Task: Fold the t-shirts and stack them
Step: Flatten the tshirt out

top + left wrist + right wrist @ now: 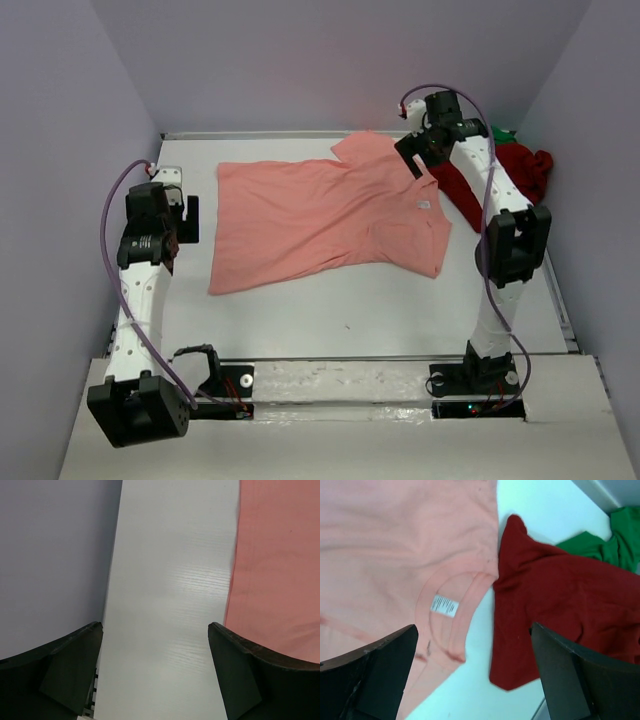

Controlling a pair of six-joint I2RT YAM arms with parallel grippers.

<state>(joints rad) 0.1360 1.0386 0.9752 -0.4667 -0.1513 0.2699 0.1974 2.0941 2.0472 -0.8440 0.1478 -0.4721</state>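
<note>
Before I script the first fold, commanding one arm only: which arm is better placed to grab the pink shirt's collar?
Right, probably: the right end effector, open, hangs over the collar of the salmon-pink t-shirt. The left end effector, also open, sits over bare table beside the hem.

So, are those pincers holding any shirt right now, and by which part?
Nothing is held. The left pincer stands open over the table beside the salmon-pink shirt; the right pincer hangs open above that shirt's collar and the dark red shirt.

White tbl, lilac walls.
</note>
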